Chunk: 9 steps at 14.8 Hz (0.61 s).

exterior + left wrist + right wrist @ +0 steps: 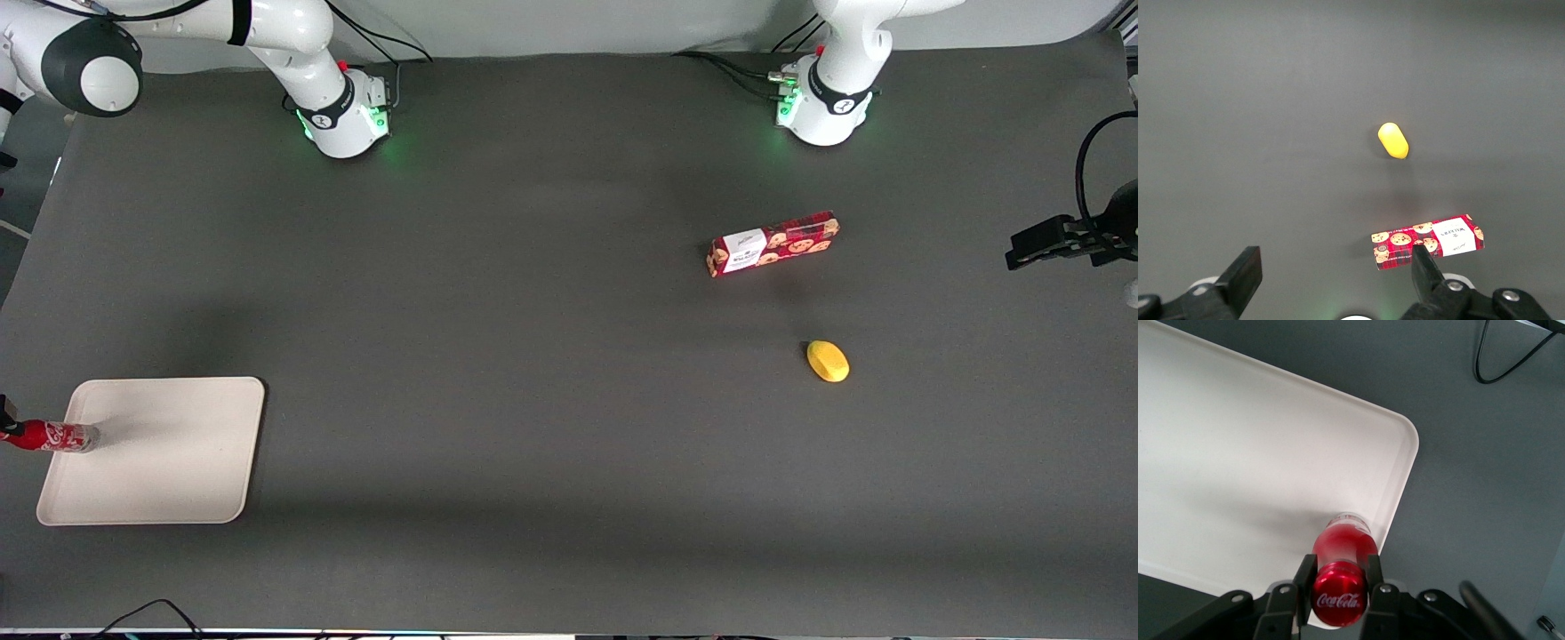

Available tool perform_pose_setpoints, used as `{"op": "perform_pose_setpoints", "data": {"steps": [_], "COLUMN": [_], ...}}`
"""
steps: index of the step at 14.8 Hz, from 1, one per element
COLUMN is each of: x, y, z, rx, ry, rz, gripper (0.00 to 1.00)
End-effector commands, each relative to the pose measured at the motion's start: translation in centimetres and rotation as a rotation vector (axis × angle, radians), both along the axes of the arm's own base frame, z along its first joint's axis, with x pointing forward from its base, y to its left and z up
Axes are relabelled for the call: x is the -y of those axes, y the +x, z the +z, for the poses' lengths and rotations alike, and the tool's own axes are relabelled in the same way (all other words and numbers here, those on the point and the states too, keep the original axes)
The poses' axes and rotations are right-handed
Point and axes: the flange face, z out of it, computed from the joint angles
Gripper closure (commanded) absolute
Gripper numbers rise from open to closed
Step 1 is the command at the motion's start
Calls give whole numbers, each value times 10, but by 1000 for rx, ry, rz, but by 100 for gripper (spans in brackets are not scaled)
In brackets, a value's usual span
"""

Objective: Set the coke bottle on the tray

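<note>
Dark grey matting covers the table. At the working arm's end, the gripper opens around the coke bottle near its cap, its base over the cream tray just inside the rim. Toward the parked arm's end lie a cookie box and a yellow lemon-like object.

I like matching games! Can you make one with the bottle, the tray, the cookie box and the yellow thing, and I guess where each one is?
Things:
1. coke bottle
2. tray
3. cookie box
4. yellow thing

Places:
A. lying flat at the working arm's end of the table
B. between the fingers of the gripper, over the tray's edge
C. at the parked arm's end, nearer the front camera than the box
D. at the parked arm's end, nearer the arm bases

Pairs: 1-B, 2-A, 3-D, 4-C
</note>
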Motion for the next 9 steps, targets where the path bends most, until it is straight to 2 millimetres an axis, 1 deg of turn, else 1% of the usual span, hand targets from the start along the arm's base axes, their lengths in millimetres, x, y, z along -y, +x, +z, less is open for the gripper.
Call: {"op": "perform_pose_setpoints", "data": {"steps": [1, 3, 4, 5, 6, 7, 9], "x": [5, 8, 9, 6, -5, -30, -63], "y": [3, 1, 1, 2, 6, 15, 13], "z": [5, 10, 16, 28, 51, 73, 107], "rx": [30, 43, 50, 62, 83, 101, 118], "ry": [15, 24, 21, 15, 3, -4, 3], "rz": [19, 8, 6, -2, 2, 17, -49], "gripper": [0, 0, 0, 0, 0, 0, 0]}}
